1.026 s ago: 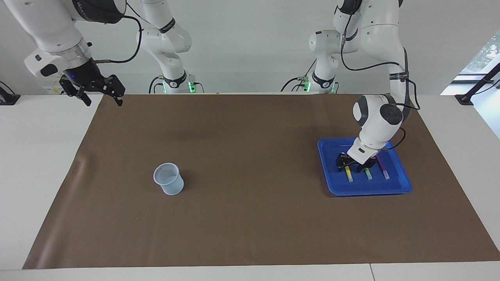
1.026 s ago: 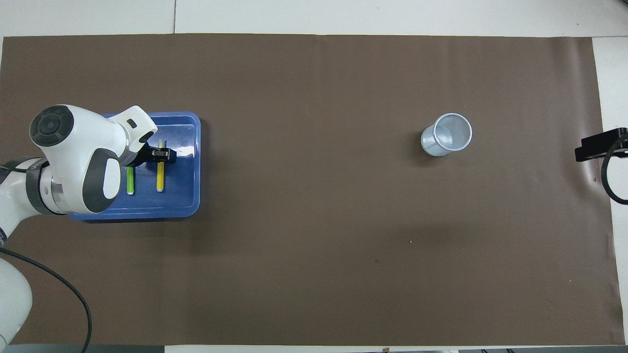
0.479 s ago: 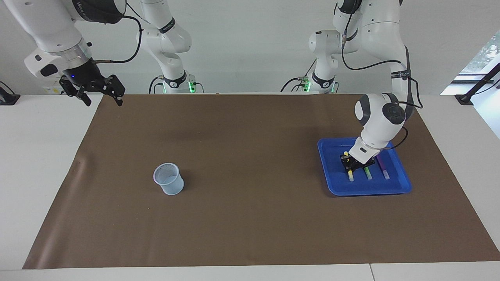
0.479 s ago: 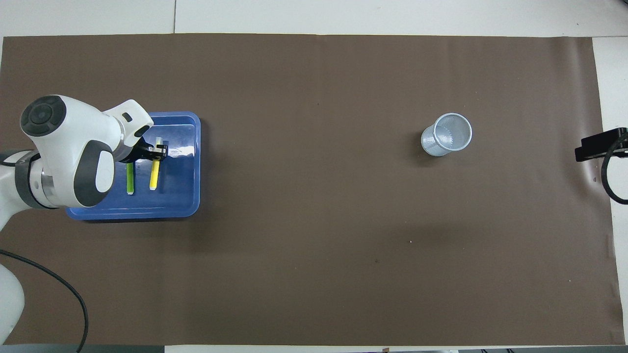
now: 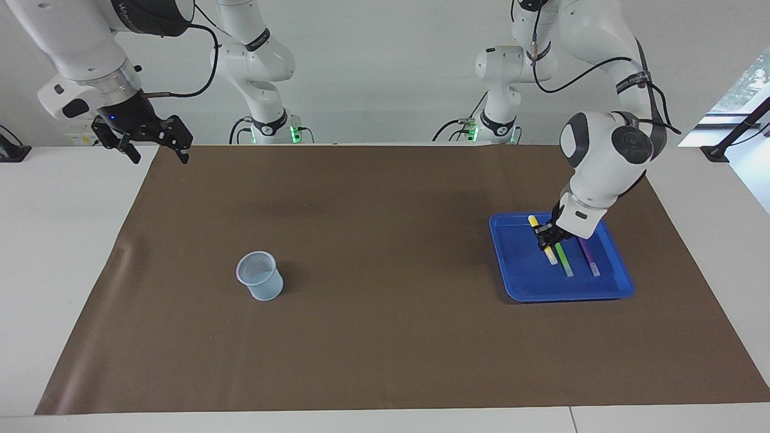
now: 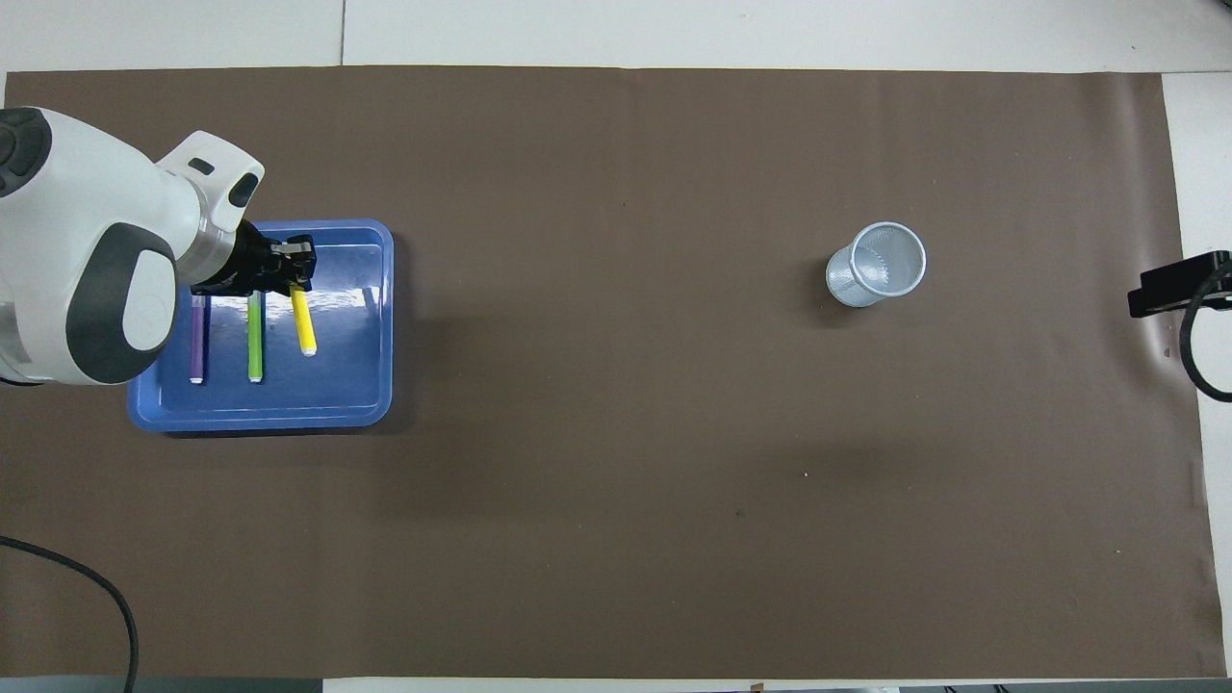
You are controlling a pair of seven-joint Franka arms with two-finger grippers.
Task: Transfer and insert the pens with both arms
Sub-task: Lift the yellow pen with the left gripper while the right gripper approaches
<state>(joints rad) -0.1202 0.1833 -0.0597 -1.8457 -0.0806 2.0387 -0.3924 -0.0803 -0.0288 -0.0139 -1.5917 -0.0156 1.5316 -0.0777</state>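
Observation:
My left gripper (image 5: 546,236) (image 6: 295,274) is shut on the yellow pen (image 5: 541,237) (image 6: 304,322) and holds it tilted, lifted above the blue tray (image 5: 517,282) (image 6: 366,385). The green pen (image 5: 564,260) (image 6: 255,337) and the purple pen (image 5: 589,257) (image 6: 197,339) lie side by side in the tray. My right gripper (image 5: 157,144) hangs open and empty above the brown mat's short edge at the right arm's end, near its middle; it waits.
A pale mesh cup (image 5: 260,276) (image 6: 876,264) stands upright on the brown mat (image 5: 373,337) toward the right arm's end. A black clamp (image 6: 1179,284) sits at the table's edge on that same end.
My left gripper closed on the yellow pen and rose with it, lifting it off the tray floor. The purple pen is now uncovered in the overhead view. The right arm has not moved.

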